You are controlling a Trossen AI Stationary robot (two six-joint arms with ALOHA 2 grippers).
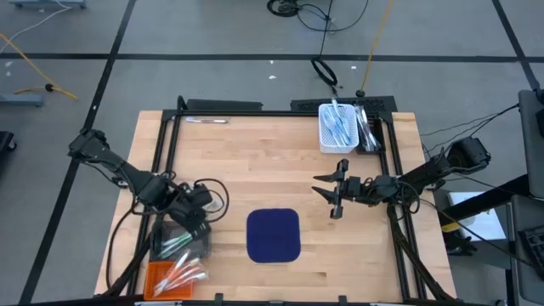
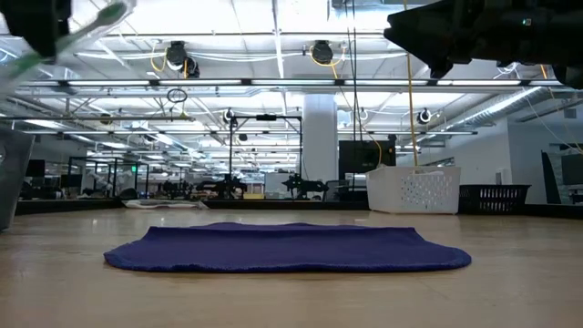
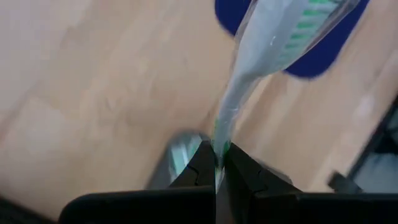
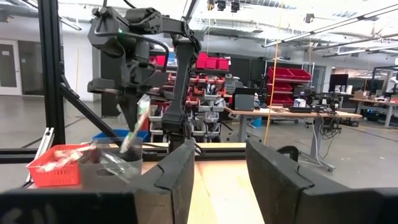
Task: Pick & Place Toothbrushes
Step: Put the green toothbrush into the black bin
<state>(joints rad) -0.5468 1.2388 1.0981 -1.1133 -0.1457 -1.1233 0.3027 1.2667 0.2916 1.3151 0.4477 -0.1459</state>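
The wooden desk carries a navy mat near the middle of its front edge. The left hand, over the front-left corner beside the grey bin and orange bin, is clenched on 1 green toothbrush; its wrist view shows the pinch, the shaft rising from the fingertips, its far end cut off. The right hand, past the mat toward the right edge, stands released and empty. A white basket of toothbrushes sits at the back edge.
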